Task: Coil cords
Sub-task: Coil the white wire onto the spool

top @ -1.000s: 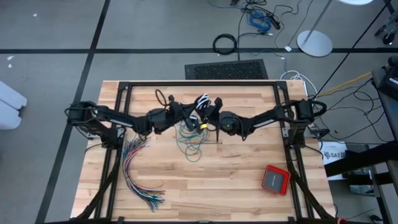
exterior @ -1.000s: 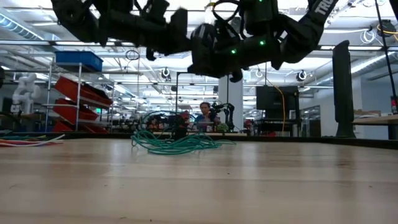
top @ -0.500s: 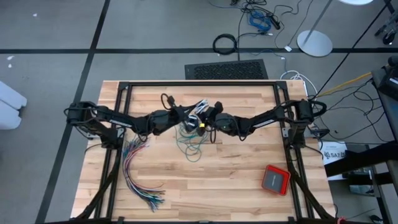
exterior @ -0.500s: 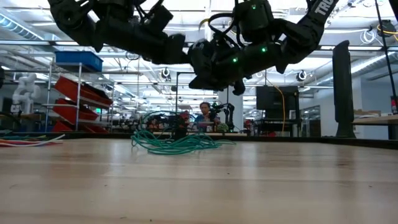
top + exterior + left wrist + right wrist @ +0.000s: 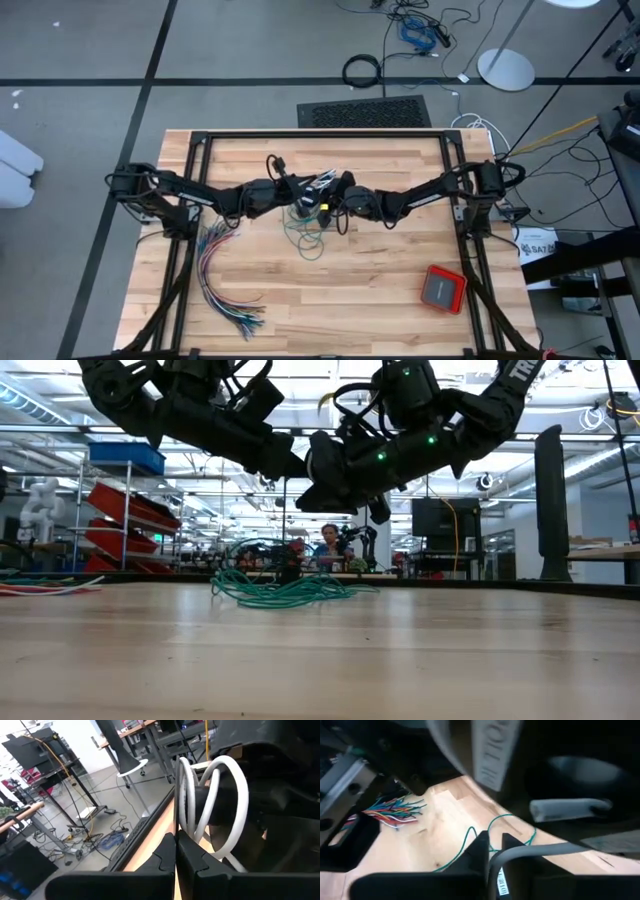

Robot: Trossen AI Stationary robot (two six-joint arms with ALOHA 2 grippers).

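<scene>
A large robotics lab or workshop: beyond the pale wooden desk (image 5: 320,650) stand shelves of red storage bins (image 5: 125,520), a small white robot arm (image 5: 35,505), long rows of ceiling lights, and a seated person (image 5: 328,546) at a workbench; loose cables (image 5: 420,25) lie on the grey floor.

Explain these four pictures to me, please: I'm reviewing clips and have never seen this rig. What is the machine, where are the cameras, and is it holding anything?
It is a robot with two dark arms mounted at a wooden table. One camera looks straight down, one sits level with the tabletop, and one rides on each wrist. The left gripper and the right gripper meet above the table's middle. The left gripper is shut on a thin black strip, and a white cord loops in front of its fingers; a grey-white cord runs between the right gripper's fingers. Below them lies a loose teal-green cord. A fan of many-coloured wires lies to the left, and a small red box at the right.
</scene>
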